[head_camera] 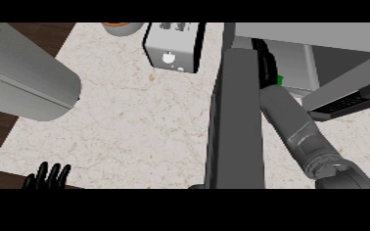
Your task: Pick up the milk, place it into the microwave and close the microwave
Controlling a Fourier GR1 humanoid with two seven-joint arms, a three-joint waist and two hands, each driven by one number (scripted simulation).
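The microwave (311, 35) stands at the right with its dark grey door (235, 117) swung open toward me, edge-on down the middle of the view. My right forearm reaches up into the cavity. My right hand (267, 61) shows as a black shape just past the door's edge, partly hidden by it. A small green patch (280, 80), apparently the milk, shows beside the wrist inside the microwave; I cannot tell whether the hand holds it. My left hand (48, 176) rests open at the lower left edge, fingers up.
A white toaster (173, 46) stands at the back centre of the pale stone counter (137, 122), with an orange-rimmed bowl (123, 28) to its left. A large grey rounded body (33, 85) overhangs the counter's left side.
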